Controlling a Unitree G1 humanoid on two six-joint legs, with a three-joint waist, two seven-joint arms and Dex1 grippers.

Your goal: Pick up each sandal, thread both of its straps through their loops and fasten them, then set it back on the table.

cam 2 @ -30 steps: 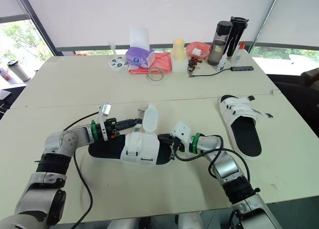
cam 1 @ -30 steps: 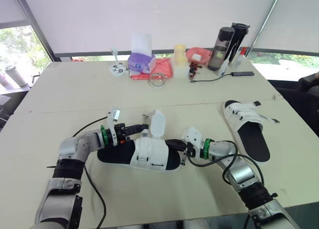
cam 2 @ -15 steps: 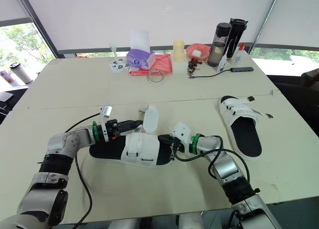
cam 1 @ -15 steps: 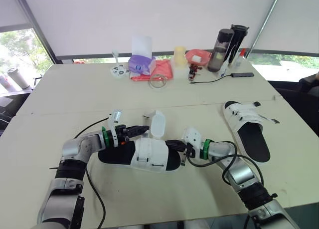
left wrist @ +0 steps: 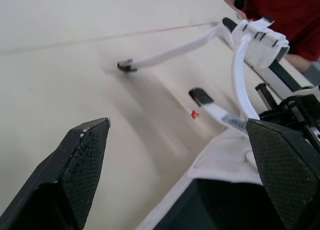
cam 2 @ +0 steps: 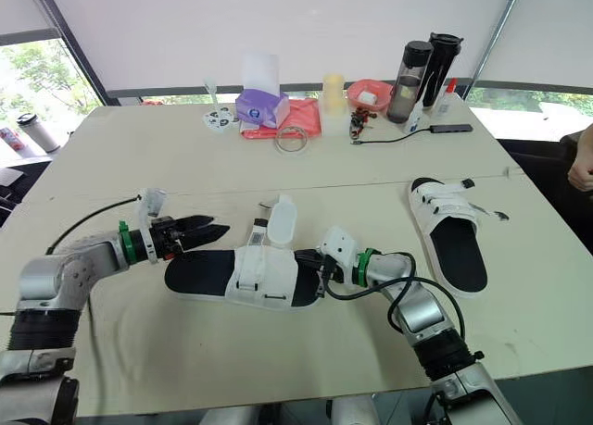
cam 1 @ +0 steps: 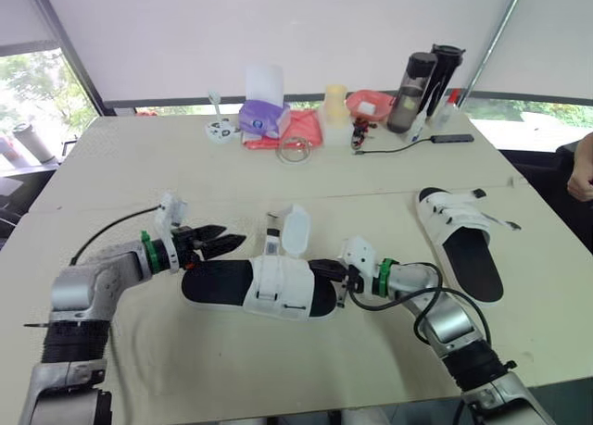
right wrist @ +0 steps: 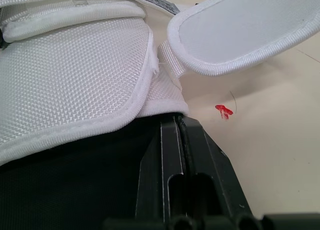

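- Left pincer (cam 1: pixel 233 239) hung open just beside the heel end of the near sandal (cam 1: pixel 218 281), not touching it; in the left wrist view its two black fingers (left wrist: pixel 82 155) stood wide apart with nothing between them.
- Its forearm lay low over the bench (cam 1: pixel 120 166), reaching in from the left with the elbow bent and the fingers pointing along the sandal.
- Right pincer (cam 1: pixel 321 268) was closed, fingers pressed flat together, their tips against the toe end of the near sandal at the edge of its white upper; whether they pinched any cloth could not be told.
- That forearm stretched in from the lower right, held low, with a black cable looping beside it.
- The near sandal lay flat on the bench between the two pincers, one wide flap (cam 1: pixel 294 231) standing up unfastened and a thin strap (cam 1: pixel 271 236) loose beside it.
- The second sandal (cam 1: pixel 468 254) lay well apart on the right side of the bench, its white straps lying across its top.
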